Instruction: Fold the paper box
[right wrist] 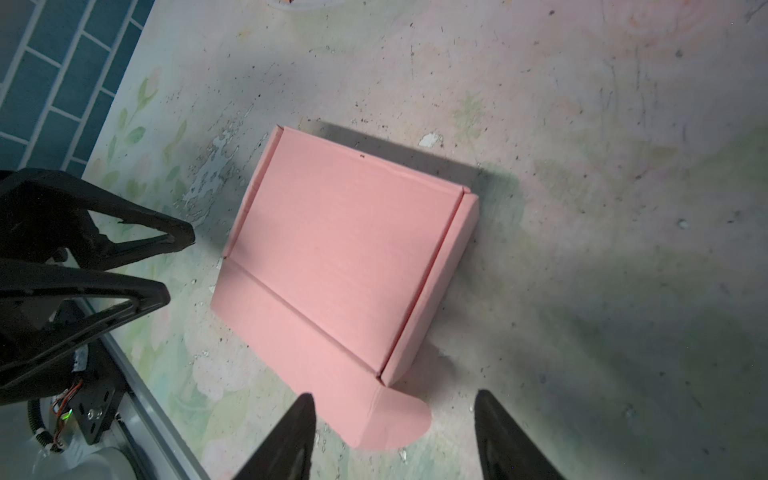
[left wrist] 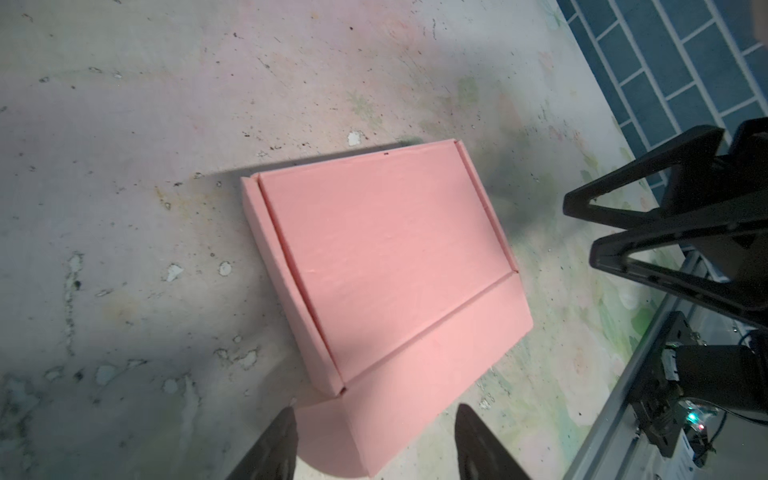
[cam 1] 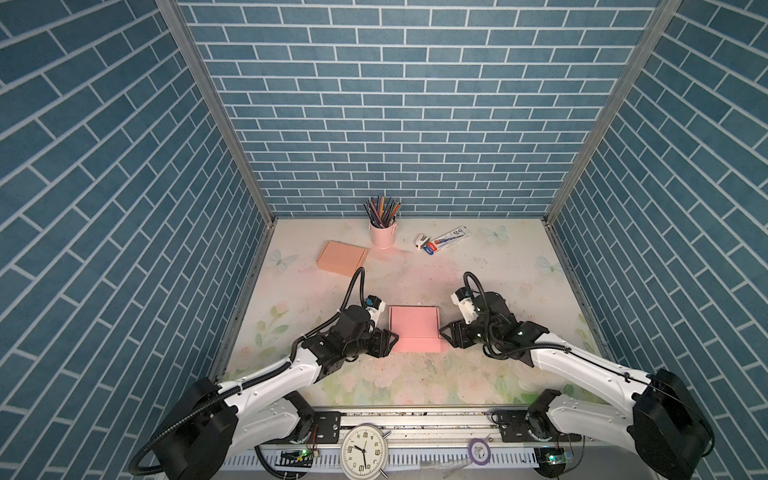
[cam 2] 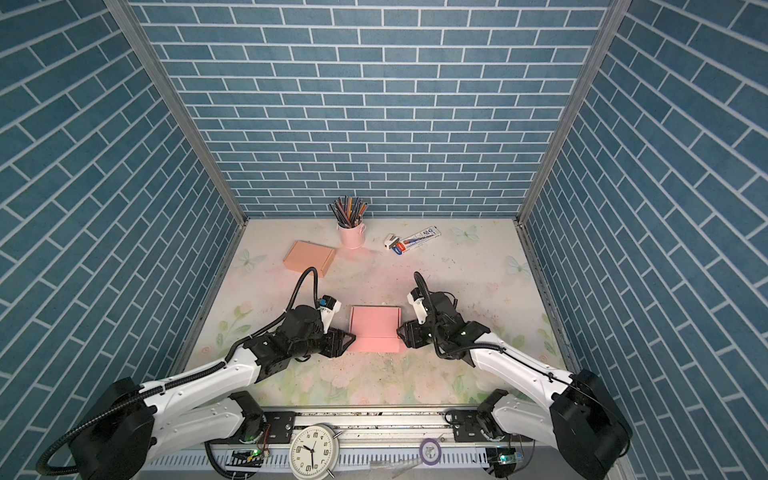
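Observation:
The pink paper box (cam 1: 414,326) (cam 2: 374,326) lies mid-table with its lid down. Its front flap (left wrist: 432,365) (right wrist: 291,332) sticks out above the table toward the near edge, with a rounded tab (left wrist: 328,440) (right wrist: 395,424) at each end. My left gripper (cam 1: 391,344) (cam 2: 350,338) (left wrist: 376,411) is open at the box's near left corner, its fingers either side of the flap's end. My right gripper (cam 1: 444,336) (cam 2: 400,332) (right wrist: 395,395) is open at the near right corner, straddling the other tab. Neither holds anything.
A closed peach box (cam 1: 342,257) sits at the back left. A pink cup of pencils (cam 1: 383,232) stands at the back, with a stapler and pen pack (cam 1: 442,241) to its right. A clock (cam 1: 364,453) and a tape roll (cam 1: 478,451) lie on the front rail.

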Robot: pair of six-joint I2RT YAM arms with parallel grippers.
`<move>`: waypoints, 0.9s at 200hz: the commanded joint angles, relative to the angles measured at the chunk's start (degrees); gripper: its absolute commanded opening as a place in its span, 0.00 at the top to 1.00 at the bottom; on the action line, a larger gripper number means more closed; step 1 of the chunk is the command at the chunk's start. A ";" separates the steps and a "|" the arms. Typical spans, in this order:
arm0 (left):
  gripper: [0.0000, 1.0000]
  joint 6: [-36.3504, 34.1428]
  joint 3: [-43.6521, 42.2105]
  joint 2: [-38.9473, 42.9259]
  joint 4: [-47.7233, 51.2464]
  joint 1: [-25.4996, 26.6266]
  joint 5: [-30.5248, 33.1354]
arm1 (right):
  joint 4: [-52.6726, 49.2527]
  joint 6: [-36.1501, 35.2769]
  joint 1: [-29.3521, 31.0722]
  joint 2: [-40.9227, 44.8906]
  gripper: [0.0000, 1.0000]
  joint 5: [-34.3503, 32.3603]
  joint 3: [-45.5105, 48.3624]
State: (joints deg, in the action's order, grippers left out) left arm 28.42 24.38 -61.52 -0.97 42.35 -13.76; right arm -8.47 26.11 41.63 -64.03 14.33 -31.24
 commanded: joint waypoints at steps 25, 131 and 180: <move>0.37 2.14 -1.73 0.53 0.97 1.66 1.62 | 1.35 4.98 1.58 1.41 0.37 4.57 2.54; 0.35 3.41 -2.65 -4.88 -5.38 2.97 0.62 | 6.19 5.90 4.51 -4.93 0.35 3.07 3.38; 0.35 4.32 -3.59 -5.70 -8.23 3.18 -0.62 | 8.15 6.31 4.99 -6.82 0.35 3.86 3.65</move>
State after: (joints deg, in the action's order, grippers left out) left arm 31.81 21.50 -66.41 -6.85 45.10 -13.69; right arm -2.31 30.26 45.95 -70.04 17.43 -28.14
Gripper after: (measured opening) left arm 0.654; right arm 0.646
